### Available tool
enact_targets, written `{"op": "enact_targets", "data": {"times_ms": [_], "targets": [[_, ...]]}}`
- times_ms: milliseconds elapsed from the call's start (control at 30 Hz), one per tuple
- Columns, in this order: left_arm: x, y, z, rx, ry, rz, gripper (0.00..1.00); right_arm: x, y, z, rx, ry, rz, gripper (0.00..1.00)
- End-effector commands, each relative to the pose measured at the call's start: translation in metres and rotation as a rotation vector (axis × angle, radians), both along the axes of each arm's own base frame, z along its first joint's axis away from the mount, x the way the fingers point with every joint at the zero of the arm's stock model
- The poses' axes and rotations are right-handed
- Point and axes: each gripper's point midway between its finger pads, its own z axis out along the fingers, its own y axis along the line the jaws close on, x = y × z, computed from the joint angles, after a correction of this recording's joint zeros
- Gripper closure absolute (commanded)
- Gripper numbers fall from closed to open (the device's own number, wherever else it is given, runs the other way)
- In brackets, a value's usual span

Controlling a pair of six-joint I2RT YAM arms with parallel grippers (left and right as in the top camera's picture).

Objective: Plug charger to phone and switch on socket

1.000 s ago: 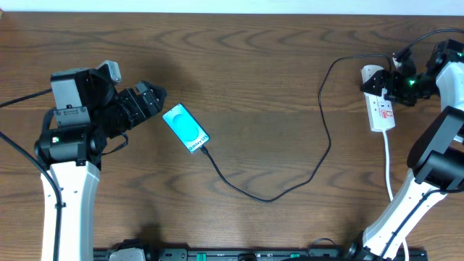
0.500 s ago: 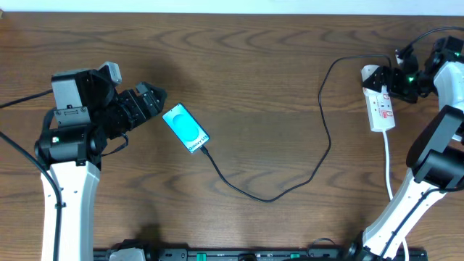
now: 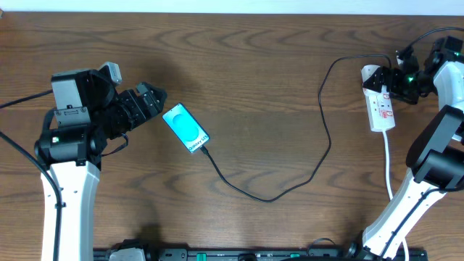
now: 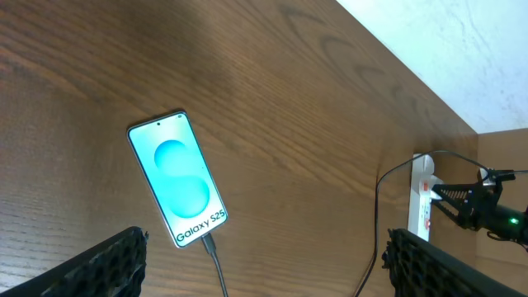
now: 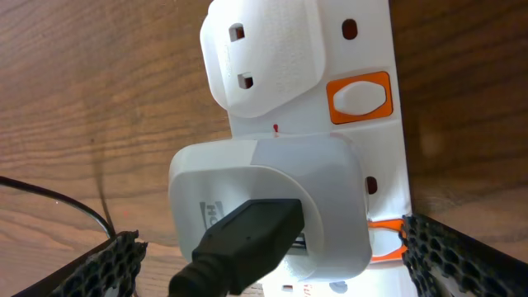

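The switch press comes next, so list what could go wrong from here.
Two orange switches show on the socket. The lower switch is half hidden by the adapter, so the right end effector may press the wrong one.
Its open jaws flank the white adapter; a push could loosen it.
A shoved socket might tug the charger out of the phone.

Counter (image 3: pixel 261 80): dark brown wood, clear grain, smooth with a soft sheen from where I watch.
Phone (image 4: pixel 179 177): glossy screen.
Socket (image 5: pixel 363 49): smooth white plastic, slight gloss.
Switch (image 5: pixel 356 95): smooth orange-rimmed plastic.
Adapter (image 5: pixel 272 173): white plastic, satin.
Charger (image 3: pixel 270 200): thin black cable, matt.
Left end effector (image 4: pixel 268 276) pads (image 4: pixel 99 264): black, honeycomb texture, matt.
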Motion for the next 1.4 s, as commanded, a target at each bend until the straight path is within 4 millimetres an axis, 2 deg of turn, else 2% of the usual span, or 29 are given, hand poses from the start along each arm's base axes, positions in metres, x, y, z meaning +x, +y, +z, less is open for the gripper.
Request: {"op": "enact_targets", "data": {"times_ms": [0,267,467,1200,1367], "targets": [[0.002,0.003,0.004,0.021,-0.015,0.0,0.08,-0.001,0.004,-0.003,0.019,0.028,-0.028,0.01],[0.001,0.003,0.003,0.021,-0.01,0.0,0.08,-0.001,0.007,-0.001,0.034,0.025,-0.021,0.01],[0.0,0.003,0.003,0.02,-0.007,0.0,0.08,0.003,0.018,0.005,0.094,-0.013,0.012,0.01],[-0.002,0.003,0.001,0.019,0.007,0.0,0.08,-0.002,0.026,0.007,0.132,0.008,0.016,0.01],[-0.002,0.003,0.001,0.019,0.007,0.0,0.08,-0.001,0.034,0.007,0.133,0.012,0.032,0.01]]}}
